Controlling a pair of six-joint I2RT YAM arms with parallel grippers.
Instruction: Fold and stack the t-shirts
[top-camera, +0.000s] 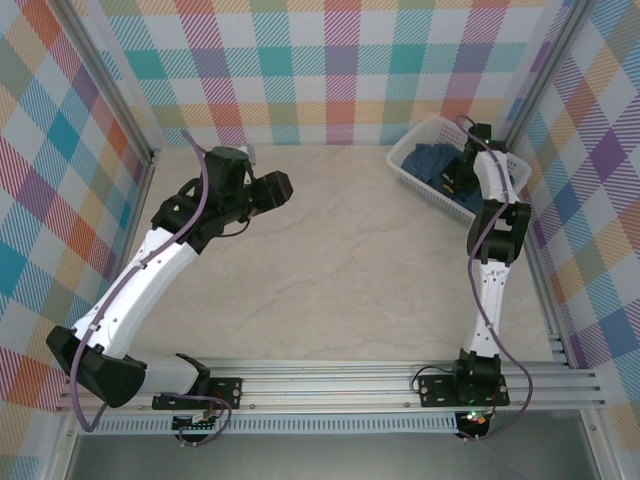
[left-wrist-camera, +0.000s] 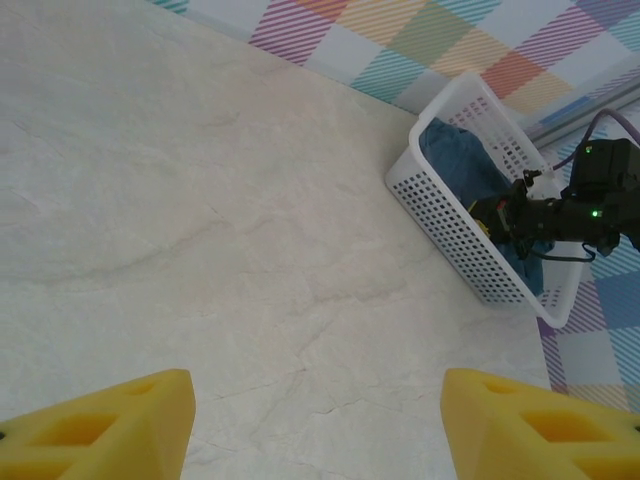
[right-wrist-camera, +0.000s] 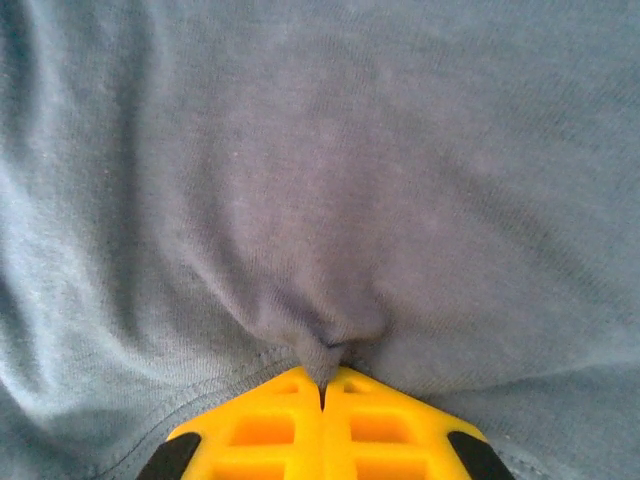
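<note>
Yellow ribbed fingers of the right hand are closed tip to tip on a small pucker of the plain dark slate-blue soft-fabric t-shirt. A hem seam runs just beside the pinch. Grip looks thin: only a fold of cloth between the tips. T-shirt sits bunched inside the white perforated plastic basket at the far right corner of the pale marbled worktop, with the right arm reaching down into it. Left hand hangs over bare worktop on the far left side, well apart from the basket, fingers spread wide, holding nothing.

Step, as judged: pick-out from the basket, first stage; no folding begun. Next move calls for a straight lift to clear the basket wall, then a carry to the open middle of the worktop for spreading. Risks: the thin pinch may slip under the shirt's weight, and cloth could drag on the rim and pull the light basket along. Left hand is likely needed on a second corner once the shirt is out.
</note>
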